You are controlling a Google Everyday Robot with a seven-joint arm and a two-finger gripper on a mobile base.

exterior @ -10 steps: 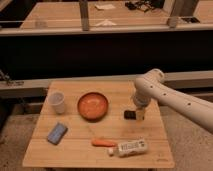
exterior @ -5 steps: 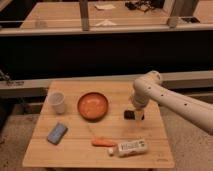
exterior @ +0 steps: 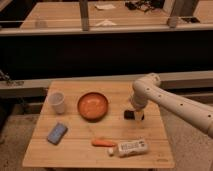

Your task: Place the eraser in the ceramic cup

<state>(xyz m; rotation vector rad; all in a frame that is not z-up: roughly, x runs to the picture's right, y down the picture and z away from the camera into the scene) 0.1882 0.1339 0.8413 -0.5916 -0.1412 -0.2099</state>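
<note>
Eraser [exterior: 129, 114] and ceramic cup [exterior: 57, 102] are sitting well apart on the wooden desk [exterior: 75, 152]. Between them the wide orange bowl [exterior: 93, 105] is showing its bare inside. The white cup is standing upright at centre left. The tool [exterior: 136, 115] is hanging right of centre, just beside the black eraser; it is not grasping it.

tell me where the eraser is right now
In the camera view the eraser lies on the table, just right of the bowl in the picture, with the gripper right beside it.
</note>
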